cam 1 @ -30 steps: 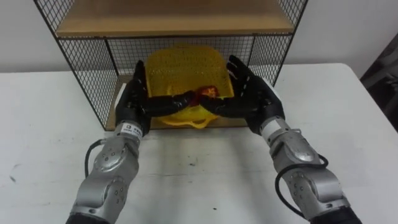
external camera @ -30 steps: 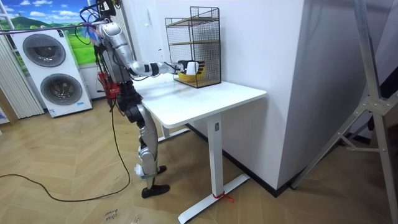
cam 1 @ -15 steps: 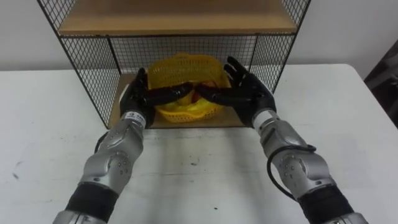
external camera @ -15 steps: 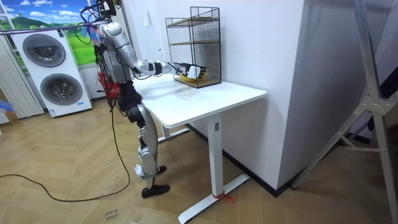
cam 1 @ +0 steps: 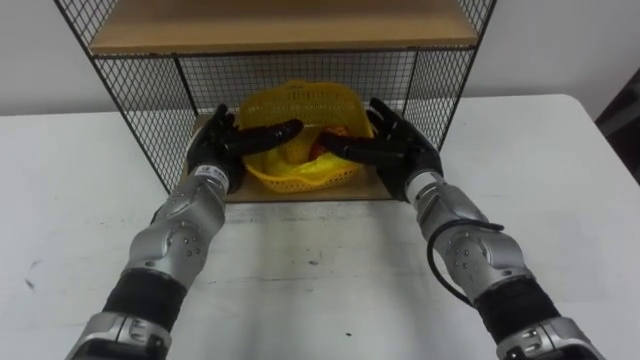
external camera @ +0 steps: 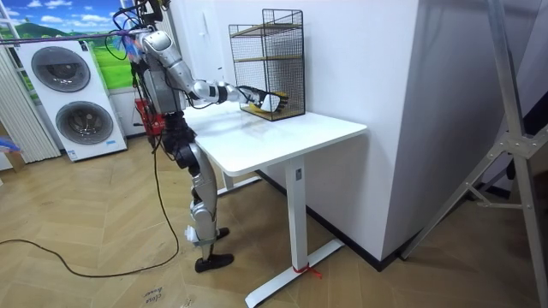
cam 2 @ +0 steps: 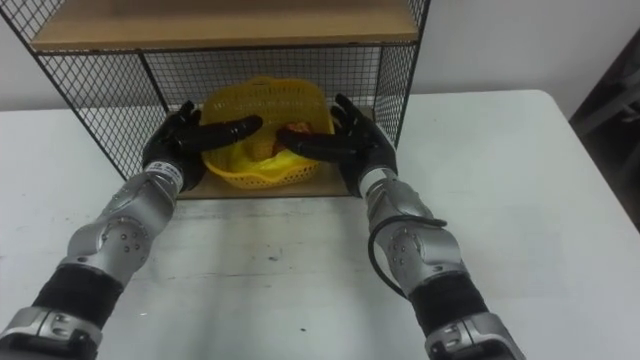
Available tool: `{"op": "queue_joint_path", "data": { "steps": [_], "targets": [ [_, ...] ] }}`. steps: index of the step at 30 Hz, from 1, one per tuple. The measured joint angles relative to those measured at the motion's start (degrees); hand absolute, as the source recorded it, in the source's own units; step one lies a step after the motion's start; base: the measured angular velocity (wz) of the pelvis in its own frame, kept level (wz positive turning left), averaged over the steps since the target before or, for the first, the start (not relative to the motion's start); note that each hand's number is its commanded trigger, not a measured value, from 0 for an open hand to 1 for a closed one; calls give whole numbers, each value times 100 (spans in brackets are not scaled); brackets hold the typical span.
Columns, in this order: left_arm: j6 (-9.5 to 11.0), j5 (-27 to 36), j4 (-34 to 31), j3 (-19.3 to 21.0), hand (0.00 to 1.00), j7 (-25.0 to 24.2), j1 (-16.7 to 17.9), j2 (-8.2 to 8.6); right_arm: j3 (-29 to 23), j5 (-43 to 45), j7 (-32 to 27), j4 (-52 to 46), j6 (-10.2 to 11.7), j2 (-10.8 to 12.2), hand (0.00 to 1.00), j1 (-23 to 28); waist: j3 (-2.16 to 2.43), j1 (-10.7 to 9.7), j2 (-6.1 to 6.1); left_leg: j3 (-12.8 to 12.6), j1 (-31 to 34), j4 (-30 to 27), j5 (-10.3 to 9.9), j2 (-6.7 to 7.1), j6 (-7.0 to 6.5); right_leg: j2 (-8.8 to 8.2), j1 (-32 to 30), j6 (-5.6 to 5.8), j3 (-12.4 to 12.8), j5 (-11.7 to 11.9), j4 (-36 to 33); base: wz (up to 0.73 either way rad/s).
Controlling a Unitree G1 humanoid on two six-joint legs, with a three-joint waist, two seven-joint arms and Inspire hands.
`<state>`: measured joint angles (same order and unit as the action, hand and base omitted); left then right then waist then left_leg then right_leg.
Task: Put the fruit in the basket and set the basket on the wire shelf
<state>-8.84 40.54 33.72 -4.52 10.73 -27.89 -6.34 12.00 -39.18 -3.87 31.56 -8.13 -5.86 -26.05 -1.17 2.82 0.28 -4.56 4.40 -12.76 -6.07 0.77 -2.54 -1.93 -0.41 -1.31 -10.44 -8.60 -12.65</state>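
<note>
The yellow basket (cam 1: 300, 172), with red fruit (cam 1: 322, 150) inside, sat on the bottom board of the wire shelf (cam 1: 140, 110). The left hand (cam 1: 213, 152) and right hand (cam 1: 398, 152) flanked it, fingers straight against its sides. The hands should spread apart evenly before retreating, lest the basket drag nearward.

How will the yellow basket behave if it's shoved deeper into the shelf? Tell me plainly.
The yellow basket is open mesh, so probably light and slightly springy between the left hand and right hand. Its rounded bottom may let it rock on the shelf board, and the red fruit inside could roll.
</note>
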Motion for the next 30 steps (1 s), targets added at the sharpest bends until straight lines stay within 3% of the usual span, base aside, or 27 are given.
{"op": "queue_joint_path", "data": {
  "steps": [7, 13, 22, 23, 26, 30],
  "targets": [
    [-3, -23, -3, 0, 0, -10, 1, -28, 2, 78, 40, 5, -1, 20, 0, 10, 3, -72, 5, 19, -71, 12, 11, -1, 1, 1, 102, 0, -34, 0, 30, 3],
    [-2, -153, -156, 9, 0, -23, 1, -143, 2, 115, 92, -64, 2, 20, 0, 15, 36, -90, 52, 20, -110, 18, 12, 3, 3, 29, 152, 7, 24, 6, 94, 0],
    [-2, -425, -296, 360, 0, -43, 1, -160, 3, 160, 132, -66, 2, 11, 0, 36, 58, -90, 61, 21, -181, 19, 16, 3, 5, 35, 233, 3, 16, 25, 101, 0],
    [-2, -453, -296, 395, 0, -57, 1, -160, 2, 190, 149, -66, 2, 8, 0, 38, 66, -91, 59, 21, -209, 22, 16, 2, 5, 34, 256, 3, 18, 25, 100, 0],
    [-2, -488, -296, 471, 0, -145, 7, -163, -13, 337, 211, -68, 2, -2, 0, 46, 154, -87, 37, 19, -222, 24, 16, -1, 5, 32, 275, 3, 12, 25, 102, 0],
    [-2, -514, -296, 575, 0, -181, 19, -161, -40, 585, 303, -361, 3, -73, 0, 202, 157, -88, 36, 45, -292, 28, 16, 2, 6, 26, 356, 8, -8, 22, 110, 2]
  ]
}}
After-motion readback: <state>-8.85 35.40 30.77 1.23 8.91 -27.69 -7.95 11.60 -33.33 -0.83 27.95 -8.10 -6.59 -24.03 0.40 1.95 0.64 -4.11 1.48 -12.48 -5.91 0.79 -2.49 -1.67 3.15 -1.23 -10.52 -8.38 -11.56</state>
